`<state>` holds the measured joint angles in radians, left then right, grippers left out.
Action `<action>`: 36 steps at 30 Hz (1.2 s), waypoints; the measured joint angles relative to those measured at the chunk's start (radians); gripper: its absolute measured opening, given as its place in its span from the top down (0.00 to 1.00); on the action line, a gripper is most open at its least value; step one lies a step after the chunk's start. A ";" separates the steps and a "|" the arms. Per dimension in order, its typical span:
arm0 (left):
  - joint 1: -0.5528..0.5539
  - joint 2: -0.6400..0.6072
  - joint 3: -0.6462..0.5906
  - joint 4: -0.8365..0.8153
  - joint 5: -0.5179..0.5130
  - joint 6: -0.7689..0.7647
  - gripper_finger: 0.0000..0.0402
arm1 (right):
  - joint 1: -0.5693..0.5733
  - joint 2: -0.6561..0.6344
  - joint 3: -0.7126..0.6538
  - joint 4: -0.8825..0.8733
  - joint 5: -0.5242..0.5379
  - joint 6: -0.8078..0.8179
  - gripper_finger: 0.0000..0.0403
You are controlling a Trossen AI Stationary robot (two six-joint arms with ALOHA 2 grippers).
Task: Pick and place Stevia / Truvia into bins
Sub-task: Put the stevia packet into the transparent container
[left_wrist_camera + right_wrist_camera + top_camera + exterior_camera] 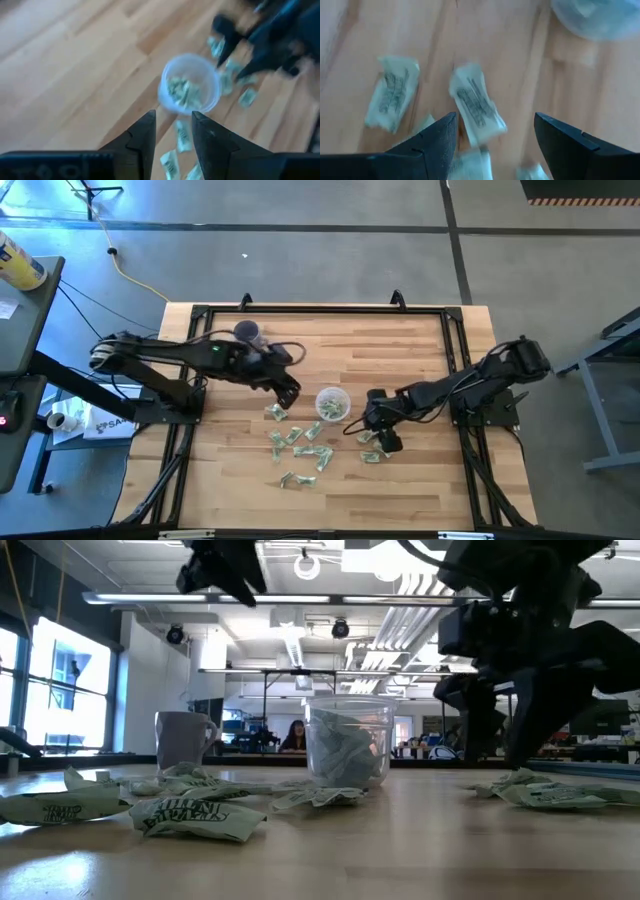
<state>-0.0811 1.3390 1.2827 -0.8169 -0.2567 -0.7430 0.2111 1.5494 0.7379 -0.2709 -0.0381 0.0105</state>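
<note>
- While both arms reach in over the wooden table (pixel 420 480), the cup (pixel 333 403) stands near its middle, between the two claws, with crumpled sachets already inside it.
- The right claw (pixel 374 435) hangs low just right of the cup, its fingers spread wide and gripping nothing; in the right wrist view a sachet (pixel 476 103) lies on the wood between the fingers (pixel 432 140), with another just beside it and the cup's rim at the edge of that picture.
- The left claw (pixel 288 392) hovers just left of the cup, raised off the table; its fingers (pixel 145 137) stand narrowly apart with nothing between them, and the left wrist view looks down past them onto the cup.
- A purple mug (pixel 247 332) stands near the table's far edge, behind the left arm and well apart from the cup.
- Loose sachets (pixel 295 445) are scattered on the wood on the near side of the cup, most under and beyond the left claw, and a few lie by the right claw.
- In the low view several crumpled sachets lie nearest the camera, left of the cup.
</note>
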 joint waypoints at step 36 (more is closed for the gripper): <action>0.002 -0.330 0.000 -0.285 -0.251 0.079 0.61 | -0.220 -0.104 0.340 -0.291 0.107 0.168 0.97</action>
<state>-0.0788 1.0092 1.2823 -1.1021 -0.5075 -0.6644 -0.0087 1.4457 1.0777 -0.5616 0.0692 0.1788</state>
